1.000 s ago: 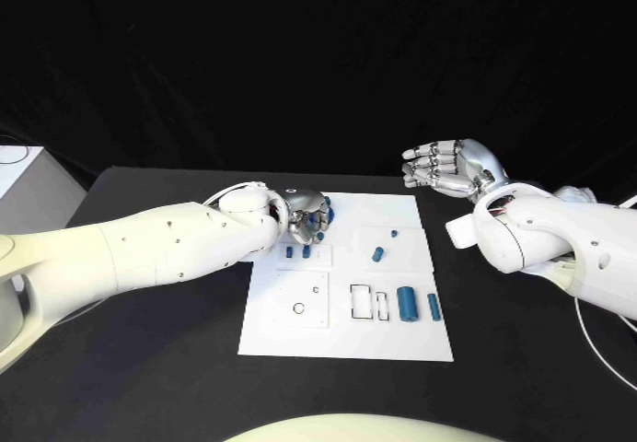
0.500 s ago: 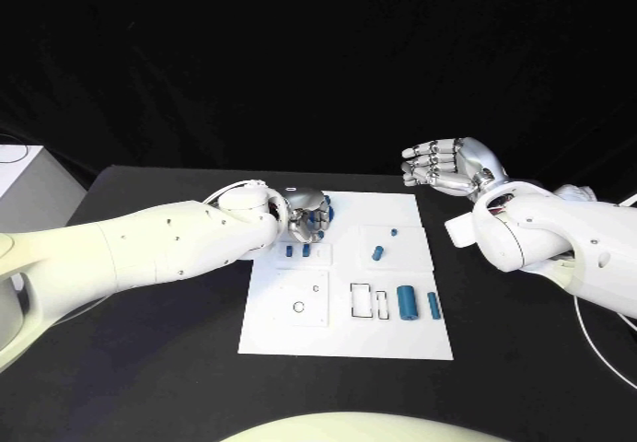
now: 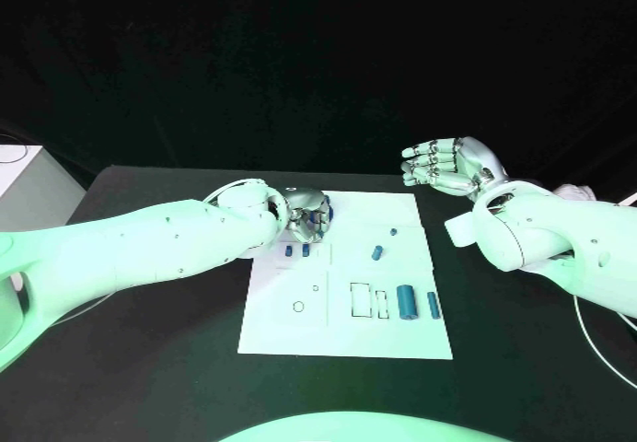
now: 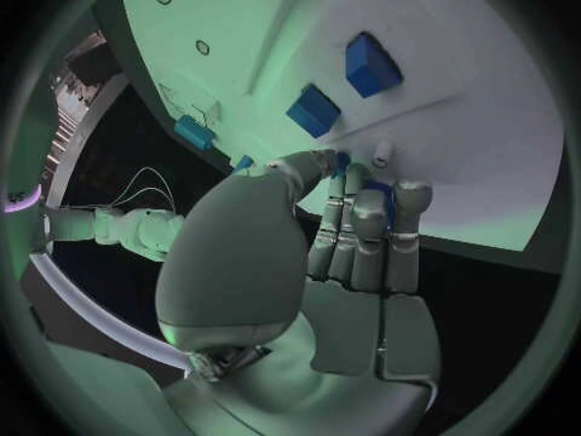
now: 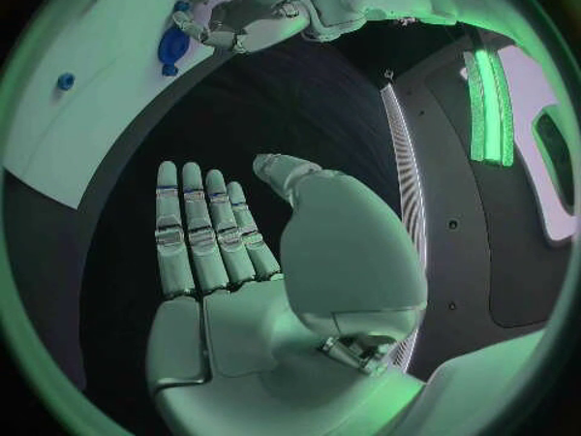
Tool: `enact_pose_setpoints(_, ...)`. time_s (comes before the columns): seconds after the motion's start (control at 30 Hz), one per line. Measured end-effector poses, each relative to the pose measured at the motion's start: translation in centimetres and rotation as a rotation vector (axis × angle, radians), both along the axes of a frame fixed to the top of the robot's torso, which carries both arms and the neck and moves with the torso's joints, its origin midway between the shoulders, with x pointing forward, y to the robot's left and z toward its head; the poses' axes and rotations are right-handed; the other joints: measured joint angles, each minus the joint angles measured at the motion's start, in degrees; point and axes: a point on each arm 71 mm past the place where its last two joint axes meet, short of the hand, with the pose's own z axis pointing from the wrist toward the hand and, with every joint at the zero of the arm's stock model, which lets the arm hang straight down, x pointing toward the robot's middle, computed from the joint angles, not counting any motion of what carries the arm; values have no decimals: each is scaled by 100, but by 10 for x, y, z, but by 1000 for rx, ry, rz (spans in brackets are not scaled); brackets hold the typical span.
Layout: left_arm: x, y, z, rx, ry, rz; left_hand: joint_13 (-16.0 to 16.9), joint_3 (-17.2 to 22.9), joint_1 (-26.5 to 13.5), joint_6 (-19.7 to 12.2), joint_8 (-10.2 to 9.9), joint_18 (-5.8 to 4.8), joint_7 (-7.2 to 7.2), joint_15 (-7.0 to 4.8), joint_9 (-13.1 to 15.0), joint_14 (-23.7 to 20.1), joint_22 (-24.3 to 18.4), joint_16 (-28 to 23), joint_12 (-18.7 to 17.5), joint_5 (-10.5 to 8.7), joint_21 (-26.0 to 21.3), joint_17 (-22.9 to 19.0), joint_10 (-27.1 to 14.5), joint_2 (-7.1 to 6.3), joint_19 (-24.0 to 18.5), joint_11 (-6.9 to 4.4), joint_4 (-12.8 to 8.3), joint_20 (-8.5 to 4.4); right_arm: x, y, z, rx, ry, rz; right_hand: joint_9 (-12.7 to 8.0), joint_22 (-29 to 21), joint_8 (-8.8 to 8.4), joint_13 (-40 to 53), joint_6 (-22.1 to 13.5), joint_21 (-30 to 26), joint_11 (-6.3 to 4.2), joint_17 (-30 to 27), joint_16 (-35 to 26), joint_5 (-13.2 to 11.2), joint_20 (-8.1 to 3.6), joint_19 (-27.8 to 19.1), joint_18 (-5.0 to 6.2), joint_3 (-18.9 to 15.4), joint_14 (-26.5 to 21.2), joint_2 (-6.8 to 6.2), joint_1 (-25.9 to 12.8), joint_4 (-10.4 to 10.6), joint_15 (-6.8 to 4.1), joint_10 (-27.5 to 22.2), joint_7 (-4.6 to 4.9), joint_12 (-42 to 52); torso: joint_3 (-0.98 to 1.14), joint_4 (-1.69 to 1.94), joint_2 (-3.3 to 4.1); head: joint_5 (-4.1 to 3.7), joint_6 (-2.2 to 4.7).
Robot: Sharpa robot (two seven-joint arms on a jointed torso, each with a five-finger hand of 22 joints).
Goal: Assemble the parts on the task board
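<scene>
Board: task board (image 3: 348,341) lies flat in the middle of the black table (image 3: 146,368).
Left hand: left hand (image 3: 306,214) sits over the far left corner of the board, fingers (image 4: 369,233) curled together over a blue part (image 4: 378,190), which shows between the fingertips; the wrist view places it right at the board's surface; whether the part is truly gripped I cannot tell.
Right hand: right hand (image 3: 449,168) is raised off the far right corner of the board, well apart from it, fingers apart and holding nothing.
Loose parts: two small blue blocks (image 3: 297,250) lie just near of the left hand; two small blue pegs (image 3: 377,252) mid-board; two blue cylinders (image 3: 417,303) stand side by side toward the right edge.
</scene>
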Motion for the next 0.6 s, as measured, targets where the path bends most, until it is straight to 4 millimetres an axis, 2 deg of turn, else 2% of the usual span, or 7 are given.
enact_pose_setpoints(0.27,0,0,0,-3,7,-1,-58,27,-30,190,0,-1,-58,-44,-19,84,108,57,-122,0,92,54,224,30,113,-40,-56,-12,0,0,0,0,0,1,0,0,0,0,0,0,0,0,0,0,0,0,0,0,0,0,0,0,0,0,0,0,0,4,1,-1,-7)
enact_pose_setpoints(0.3,0,0,0,-4,8,-1,-70,40,-28,231,0,-10,-59,-58,-20,126,144,89,-128,0,122,90,265,50,156,-49,-69,-12,0,0,0,0,0,1,0,0,0,0,0,0,0,0,0,0,0,0,0,0,0,0,0,0,0,0,0,0,1,4,1,-1,-7)
enact_pose_setpoints(0.33,0,0,0,-4,8,-1,-76,45,-8,284,0,-89,-69,-69,-20,200,210,129,-135,0,173,162,333,98,218,-69,-97,-32,0,0,0,0,0,0,0,0,0,0,0,0,0,0,0,0,0,0,0,0,0,0,0,0,0,0,0,0,1,4,1,-1,-7)
enact_pose_setpoints(0.53,1,0,0,-7,8,0,-106,55,1,424,-4,-90,-93,-124,-24,368,331,221,-231,-6,257,352,524,167,325,-131,-152,-64,0,0,0,0,0,1,0,0,0,0,0,0,0,1,0,0,0,0,0,0,0,0,0,0,0,0,0,0,1,1,1,5,0)
enact_pose_setpoints(0.6,1,0,0,-9,8,1,-115,42,8,463,-30,-90,-107,-120,-23,413,354,253,-293,-6,257,399,582,174,340,-115,-183,-79,0,0,0,0,0,1,0,0,0,0,0,0,0,0,0,0,0,0,0,0,0,0,0,0,0,0,0,0,1,0,1,5,4)
